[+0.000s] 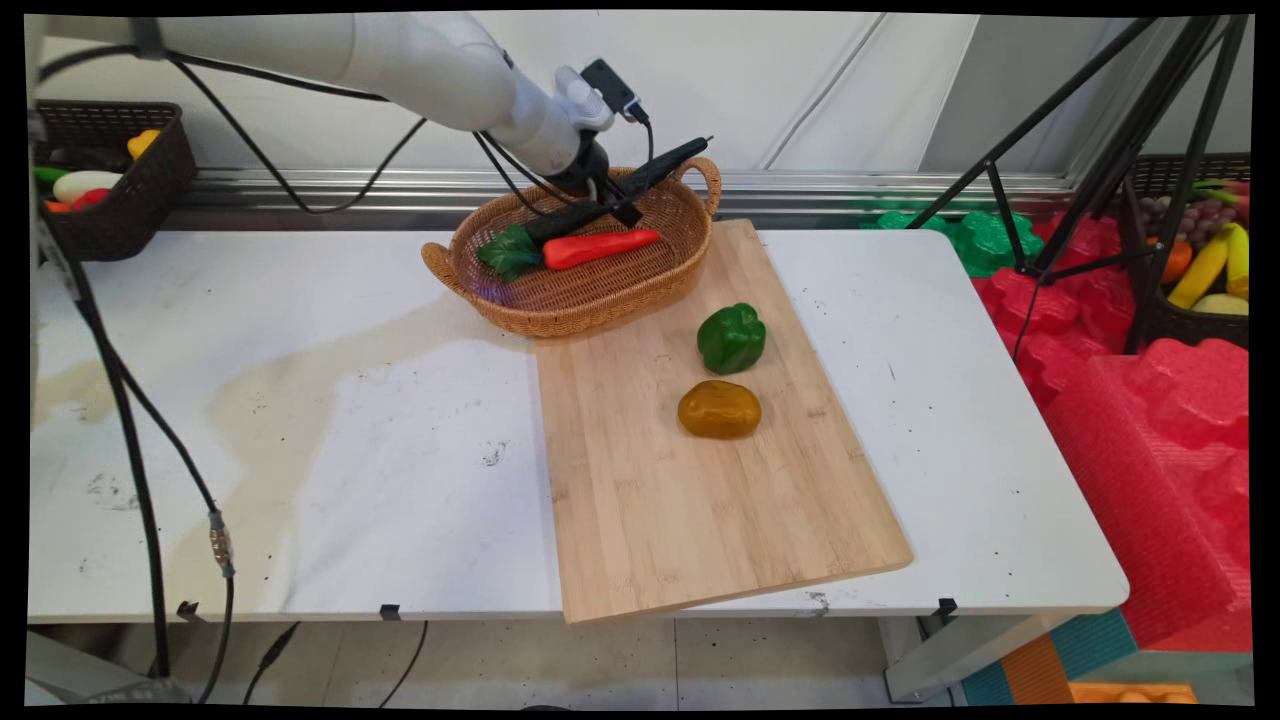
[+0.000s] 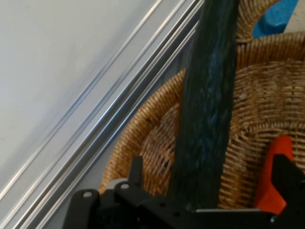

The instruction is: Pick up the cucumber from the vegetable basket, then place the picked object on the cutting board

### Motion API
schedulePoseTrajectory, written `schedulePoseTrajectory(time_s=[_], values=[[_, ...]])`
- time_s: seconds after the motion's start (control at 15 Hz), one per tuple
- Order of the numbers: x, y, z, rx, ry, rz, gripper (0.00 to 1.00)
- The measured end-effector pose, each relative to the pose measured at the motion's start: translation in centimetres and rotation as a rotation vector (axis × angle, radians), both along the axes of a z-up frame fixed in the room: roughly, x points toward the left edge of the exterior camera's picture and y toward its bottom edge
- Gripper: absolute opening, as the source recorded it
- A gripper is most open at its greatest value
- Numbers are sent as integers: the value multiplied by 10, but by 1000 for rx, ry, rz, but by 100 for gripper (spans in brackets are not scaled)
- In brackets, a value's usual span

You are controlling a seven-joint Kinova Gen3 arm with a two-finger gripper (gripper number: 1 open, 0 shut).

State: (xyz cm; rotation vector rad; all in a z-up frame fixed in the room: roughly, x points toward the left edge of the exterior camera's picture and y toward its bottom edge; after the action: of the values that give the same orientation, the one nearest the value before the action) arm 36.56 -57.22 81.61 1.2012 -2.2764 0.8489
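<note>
My gripper (image 1: 608, 200) hangs over the wicker basket (image 1: 600, 290) at the table's far side. A long dark green cucumber (image 1: 640, 180) lies slanted in the basket, its thin end sticking out past the far rim. In the hand view the cucumber (image 2: 205, 105) runs up between my fingers, and basket weave shows in the gap on each side. The gripper (image 2: 209, 169) stands open around it without touching. A red-orange carrot (image 1: 600, 247) with green leaves lies in the basket just below the cucumber, and the carrot (image 2: 279, 152) shows beside my right finger (image 2: 288, 181).
A wooden cutting board (image 1: 690, 500) carries a green bell pepper (image 1: 731, 338) and a brownish-yellow potato (image 1: 719, 409). A dark basket of produce (image 1: 110, 180) stands at the back left. A black tripod (image 1: 1090, 140) and red foam (image 1: 1150, 420) lie right of the table.
</note>
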Motion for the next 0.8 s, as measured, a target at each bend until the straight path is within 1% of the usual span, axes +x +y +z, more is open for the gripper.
schedulePoseTrajectory(time_s=[0.2, 0.27, 0.53, 0.8], values=[[-3, -9, -11, -4, 8, 1, 100], [-4, -11, -14, -9, 14, 2, 0], [-11, -11, -15, -41, 44, 9, 0], [-15, 2, -4, -78, 72, 28, 0]])
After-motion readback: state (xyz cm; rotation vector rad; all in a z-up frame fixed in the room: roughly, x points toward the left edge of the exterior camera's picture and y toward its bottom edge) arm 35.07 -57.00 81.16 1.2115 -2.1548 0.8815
